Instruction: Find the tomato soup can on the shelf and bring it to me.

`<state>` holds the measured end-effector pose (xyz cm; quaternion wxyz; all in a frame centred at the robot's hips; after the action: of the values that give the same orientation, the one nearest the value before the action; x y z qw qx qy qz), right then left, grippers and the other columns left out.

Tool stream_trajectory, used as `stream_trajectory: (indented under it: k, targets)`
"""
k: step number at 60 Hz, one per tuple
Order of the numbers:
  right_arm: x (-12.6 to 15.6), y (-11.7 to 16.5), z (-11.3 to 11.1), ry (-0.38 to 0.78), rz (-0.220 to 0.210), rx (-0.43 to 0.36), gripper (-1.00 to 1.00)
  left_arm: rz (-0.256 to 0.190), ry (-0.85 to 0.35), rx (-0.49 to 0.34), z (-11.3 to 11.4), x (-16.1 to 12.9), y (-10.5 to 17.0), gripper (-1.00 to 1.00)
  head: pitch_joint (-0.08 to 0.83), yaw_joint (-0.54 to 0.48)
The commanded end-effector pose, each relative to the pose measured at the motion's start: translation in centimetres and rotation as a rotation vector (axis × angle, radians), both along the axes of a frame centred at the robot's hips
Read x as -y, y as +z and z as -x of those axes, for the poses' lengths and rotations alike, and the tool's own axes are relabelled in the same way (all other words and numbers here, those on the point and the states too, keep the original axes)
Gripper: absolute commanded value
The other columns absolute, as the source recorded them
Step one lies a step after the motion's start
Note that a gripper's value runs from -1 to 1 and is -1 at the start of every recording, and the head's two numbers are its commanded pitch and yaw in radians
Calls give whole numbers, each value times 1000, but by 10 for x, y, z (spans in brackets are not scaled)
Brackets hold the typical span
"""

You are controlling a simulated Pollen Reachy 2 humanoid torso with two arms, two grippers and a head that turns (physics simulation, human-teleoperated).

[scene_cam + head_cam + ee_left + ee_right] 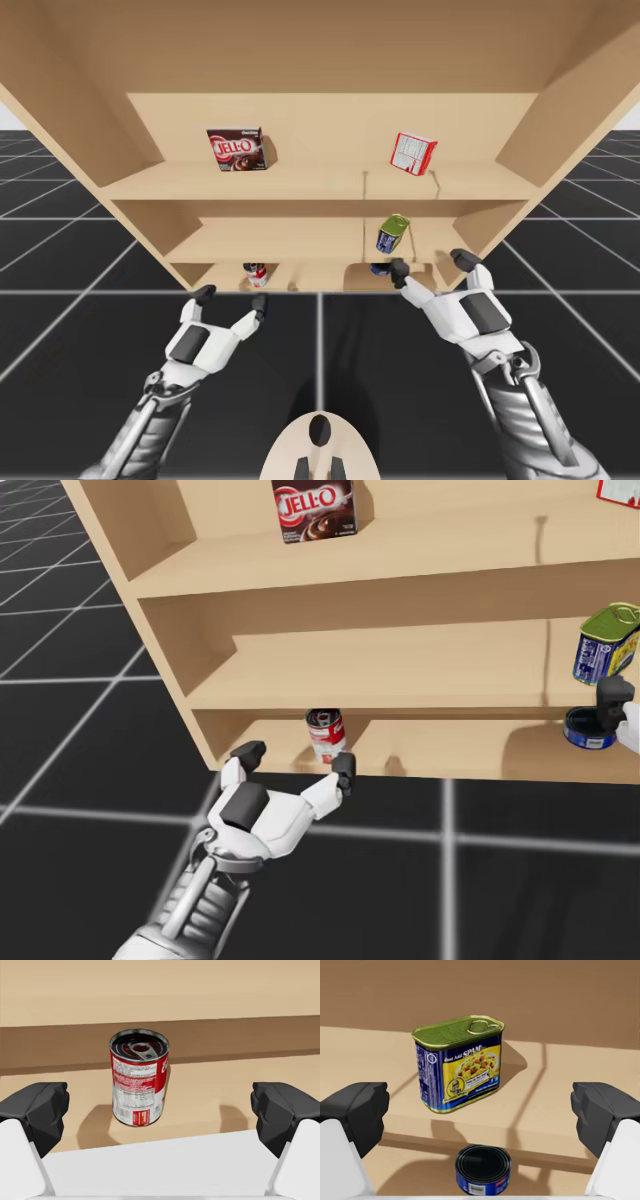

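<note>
Left gripper, wide open and empty, faces the upright red-and-white labelled can on the bottom shelf; right gripper, likewise, faces a blue-and-yellow tin.

Losing part of the flat blue can behind one of the right fingers in the head view. Catching just an edge-cropped corner of the red-and-white box, well above those fingers.
</note>
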<state>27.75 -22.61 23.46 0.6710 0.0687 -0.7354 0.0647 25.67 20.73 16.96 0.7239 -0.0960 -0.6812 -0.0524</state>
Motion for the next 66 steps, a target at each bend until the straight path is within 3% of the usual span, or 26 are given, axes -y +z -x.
stream_trajectory:
  k: [1,21,29,50,53,54,55,59,66]
  targets:
    - [1,0,0,-4,0,3,-1000,56,24,-30,-20,19,-18,-1000,573,269]
    - [2,0,0,-7,2,3,-1000,9,59,-107,-73,38,-31,-1000,573,267]
    - [3,0,0,-10,4,6,-1000,19,63,-131,-90,42,-35,-1000,576,266]
    - [4,1,1,-14,5,8,-1000,39,41,-209,-106,46,-43,-1000,580,265]
    - [5,0,1,-14,5,8,-1000,31,35,-212,-106,47,-44,-515,580,266]
    - [5,0,0,-14,5,7,-1000,29,35,-210,-106,47,-44,-208,580,266]
    - [5,0,0,-14,5,7,-1000,22,29,-213,-105,47,-44,821,580,266]
    - [5,0,0,-13,5,7,-1000,26,20,-221,-105,47,-44,1000,580,266]
    - [5,1,0,-13,4,8,-1000,30,12,-215,-104,47,-42,1000,579,264]
